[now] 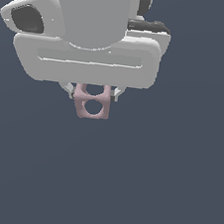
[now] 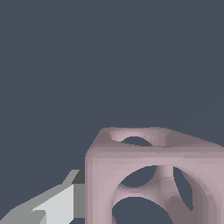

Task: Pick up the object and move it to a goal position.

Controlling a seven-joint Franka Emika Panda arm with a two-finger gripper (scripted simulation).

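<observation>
The small pale pink blocky piece with rounded edges and round through-holes (image 1: 91, 106) hangs between the fingers of the white gripper (image 1: 93, 92), under the broad white hand, clear of any visible surface. The jaws are closed on its upper part, one pale finger (image 2: 57, 203) pressed flat to a side face. It looks rigid, light and smooth; the flat outer faces give the surest hold, since the holes leave only thin walls.

I see only plain dark background below and to both sides of the gripper (image 1: 92, 97) and the pale pink holed block (image 1: 91, 106) between its fingers; nothing blocks any direction.
</observation>
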